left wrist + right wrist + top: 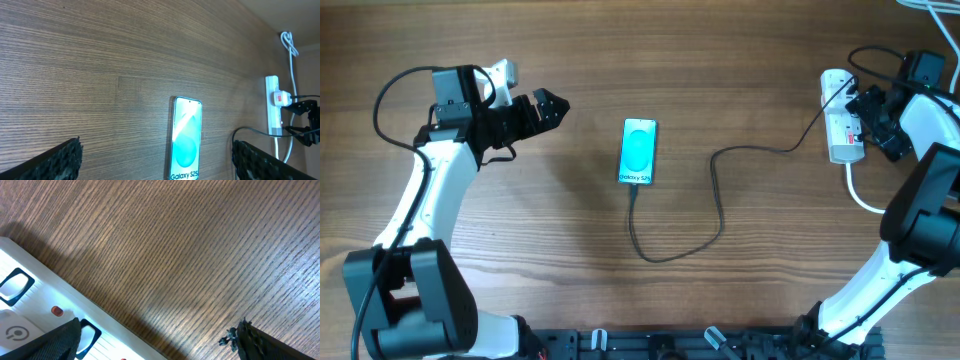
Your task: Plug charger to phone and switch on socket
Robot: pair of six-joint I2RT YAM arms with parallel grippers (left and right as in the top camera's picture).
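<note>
The phone (638,152) lies flat near the middle of the desk (740,60), screen lit turquoise. The black charger cable (718,200) meets its near end, loops back toward us and runs off to the white power strip (840,125) by the desk's far right corner. From above the tip looks joined to the phone, but we cannot tell whether it is fully seated.

The left gripper (552,108) hangs left of the phone, fingers spread wide and holding nothing. The right gripper (873,122) is just beside the power strip, also spread wide and empty. Its wrist view shows the strip's face under one finger, with a small red spot (57,311) on it.

We see the main risk at the strip. It looks light and lies loose on smooth wood, so a press that lands off the switch could shove it sideways rather than click it. Such a slide would tug the cable, and the phone could be dragged or the tip worked loose.

The wide fingers could also catch the cable where it enters the strip — that join is visible beside the gripper in the overhead view. On the phone side, a nudge from the left gripper would likely skate the phone across the desk.
</note>
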